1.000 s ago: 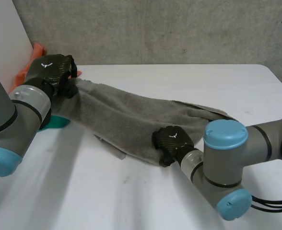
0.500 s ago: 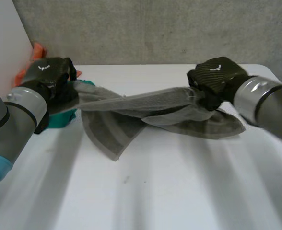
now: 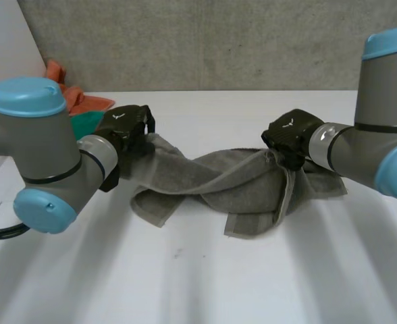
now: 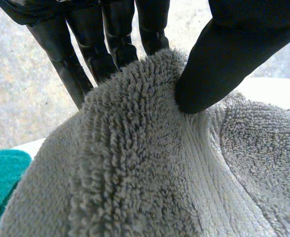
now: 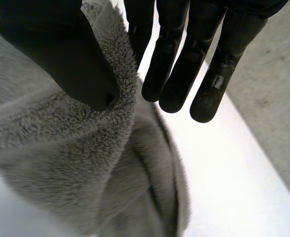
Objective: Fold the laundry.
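Both hands have a hold on the grey terry-cloth towel [image 3: 219, 179], one at each end. The left hand [image 3: 127, 127] grips the end nearest the teal cloth [image 3: 84, 123] and orange cloth [image 3: 73, 98] heaped at the far corner of the white worktop [image 3: 198, 277]. The right hand [image 3: 289, 135] grips the opposite end.

A second ago the right hand was down at the towel's near edge, with the cloth lying fairly flat. Half a second ago it had swung up and away, drawing the towel into a taut band between the two hands. Now both hands have come lower and the left has moved inward, so the band has gone slack. The towel sags onto the worktop between them, bunched and twisted, with a doubled flap lying beside the right hand. To my eye the spreading is unfinished, and no clean fold can be laid yet.

From above, the backs of the hands hide the grips. The left wrist view settles it: the thumb [image 4: 219, 59] presses the pile against straight fingers [image 4: 118, 42] behind the edge. The right wrist view shows the same pinch on the hem, with bare worktop beyond.
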Motion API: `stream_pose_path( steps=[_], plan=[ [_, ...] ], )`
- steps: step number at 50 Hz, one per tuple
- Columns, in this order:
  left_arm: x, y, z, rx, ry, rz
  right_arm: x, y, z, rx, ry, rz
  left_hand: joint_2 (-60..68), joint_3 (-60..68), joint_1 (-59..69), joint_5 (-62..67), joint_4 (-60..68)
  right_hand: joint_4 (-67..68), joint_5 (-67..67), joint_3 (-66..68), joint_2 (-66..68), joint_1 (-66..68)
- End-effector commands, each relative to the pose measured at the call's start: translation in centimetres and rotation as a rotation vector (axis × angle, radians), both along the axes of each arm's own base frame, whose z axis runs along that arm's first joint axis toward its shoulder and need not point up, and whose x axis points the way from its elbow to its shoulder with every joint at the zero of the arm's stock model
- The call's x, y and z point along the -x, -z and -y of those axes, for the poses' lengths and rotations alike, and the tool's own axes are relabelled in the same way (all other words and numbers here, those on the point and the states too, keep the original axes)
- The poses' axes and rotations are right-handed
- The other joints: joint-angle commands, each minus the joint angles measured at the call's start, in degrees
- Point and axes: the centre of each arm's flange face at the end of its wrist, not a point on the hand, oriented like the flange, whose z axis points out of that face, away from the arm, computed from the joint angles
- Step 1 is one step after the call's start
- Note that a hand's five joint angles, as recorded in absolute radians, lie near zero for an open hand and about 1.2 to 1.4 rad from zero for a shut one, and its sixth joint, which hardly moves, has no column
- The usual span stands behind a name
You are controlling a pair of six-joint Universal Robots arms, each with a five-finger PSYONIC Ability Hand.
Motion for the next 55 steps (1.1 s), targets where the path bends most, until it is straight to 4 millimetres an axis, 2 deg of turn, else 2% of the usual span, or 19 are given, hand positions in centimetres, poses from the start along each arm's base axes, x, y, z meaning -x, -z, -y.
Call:
stream_pose_path(
  steps=[1, 2, 4, 5, 6, 7, 8, 11, 14, 17, 19, 20, 22, 25, 31, 34, 37, 42, 55],
  plan=[
    [0.5, 2.7, 1.4, 0.024, -0.009, -0.002, -1.4, 3.3, 2.9, 0.144, -0.035, -0.028, 11.46, 11.7, 15.4, 14.23, 11.16, 11.97, 13.25, 12.51, 13.54, 24.32],
    [0.6, 3.6, 1.7, 0.014, -0.012, 0.003, -2.1, 4.0, 2.8, 0.168, -0.064, -0.036, 5.82, 6.06, 9.76, 8.59, 5.52, 5.86, 7.15, 6.4, 7.44, 18.21],
    [0.6, 4.4, 1.9, 0.002, -0.017, 0.01, -3.0, 4.7, 2.4, 0.182, -0.089, -0.046, -14.81, -14.57, -10.87, -12.04, -15.11, -20.14, -18.85, -19.6, -18.56, -7.79],
    [0.7, 4.6, 1.9, -0.001, -0.016, 0.013, -3.5, 4.9, 2.1, 0.196, -0.093, -0.046, -27.08, -26.84, -23.14, -24.31, -27.38, -43.92, -42.63, -43.38, -42.34, -31.57],
    [0.8, 4.6, 1.9, 0.002, -0.014, 0.017, -3.7, 4.9, 1.9, 0.197, -0.096, -0.041, -48.69, -48.44, -44.75, -45.91, -48.99, -50.98, -49.69, -50.44, -49.41, -38.63],
    [0.7, 4.6, 1.9, 0.002, -0.016, 0.023, -3.8, 4.8, 1.8, 0.198, -0.092, -0.037, -55.9, -55.65, -51.96, -53.12, -56.2, -58.03, -56.75, -57.49, -56.46, -45.68],
    [0.7, 4.6, 1.9, 0.003, -0.017, 0.028, -3.6, 4.6, 1.8, 0.188, -0.071, -0.026, -58.54, -58.3, -54.6, -55.77, -58.84, -58.03, -56.75, -57.49, -56.46, -45.68],
    [0.6, 4.4, 1.5, 0.009, -0.009, 0.039, -3.2, 3.9, 1.4, 0.158, -0.008, 0.024, -58.16, -57.91, -54.22, -55.38, -58.46, -58.03, -56.75, -57.49, -56.46, -45.68],
    [0.1, 2.2, 1.0, 0.052, -0.009, 0.029, -2.1, 1.8, 0.7, 0.112, 0.104, 0.137, -58.16, -57.91, -54.22, -55.38, -58.46, -58.03, -56.75, -57.49, -56.46, -45.68],
    [-1.1, 0.4, 0.3, 0.095, -0.019, 0.036, 0.5, -0.2, 0.4, 0.03, 0.262, 0.301, -57.32, -57.07, -53.38, -54.54, -57.62, -58.03, -56.75, -57.49, -56.46, -45.68],
    [-1.8, -0.2, 0.3, 0.117, -0.031, 0.049, 2.0, -0.5, 0.2, -0.027, 0.341, 0.387, -57.31, -57.07, -53.38, -54.54, -57.62, -58.03, -56.75, -57.49, -56.46, -45.68],
    [-2.4, -0.5, 0.2, 0.133, -0.033, 0.069, 3.1, -0.2, -0.2, -0.091, 0.398, 0.451, -57.31, -57.07, -53.38, -54.54, -57.62, -58.03, -56.75, -57.49, -56.46, -45.68],
    [-2.9, -0.5, 0.0, 0.139, -0.021, 0.098, 4.0, 0.4, -0.7, -0.153, 0.447, 0.504, -56.98, -56.74, -53.04, -54.21, -57.28, -58.03, -56.75, -57.49, -56.46, -45.68],
    [-3.6, 0.4, -0.8, 0.134, 0.045, 0.17, 5.0, 1.9, -2.2, -0.265, 0.501, 0.551, -56.81, -56.57, -52.87, -54.04, -57.11, -58.03, -56.75, -57.49, -56.46, -45.68],
    [-5.1, 3.5, -1.9, 0.115, 0.16, 0.326, 6.5, 5.5, -4.9, -0.406, 0.555, 0.522, -55.47, -55.23, -51.53, -52.7, -55.77, -58.03, -56.75, -57.49, -56.46, -45.68],
    [-5.4, 4.2, -1.8, 0.119, 0.181, 0.372, 6.6, 6.7, -5.5, -0.41, 0.559, 0.519, -49.61, -49.36, -45.67, -46.84, -49.91, -49.08, -47.79, -48.54, -47.51, -36.73],
    [-5.2, 5.4, -1.7, 0.106, 0.2, 0.396, 6.7, 7.5, -5.7, -0.396, 0.557, 0.528, -49.07, -48.83, -45.14, -46.3, -49.37, -42.32, -41.04, -41.78, -40.75, -29.97],
    [-4.6, 7.0, -0.8, 0.084, 0.215, 0.403, 6.7, 7.8, -5.6, -0.389, 0.553, 0.536, -49.24, -49.0, -45.3, -46.47, -49.54, -42.97, -41.68, -42.43, -41.4, -30.62],
    [-2.5, 8.0, 1.9, 0.134, 0.233, 0.396, 5.3, 8.9, -3.2, -0.345, 0.539, 0.546, -48.07, -47.83, -44.13, -45.3, -48.37, -45.0, -43.71, -44.46, -43.42, -32.65]
  ],
)
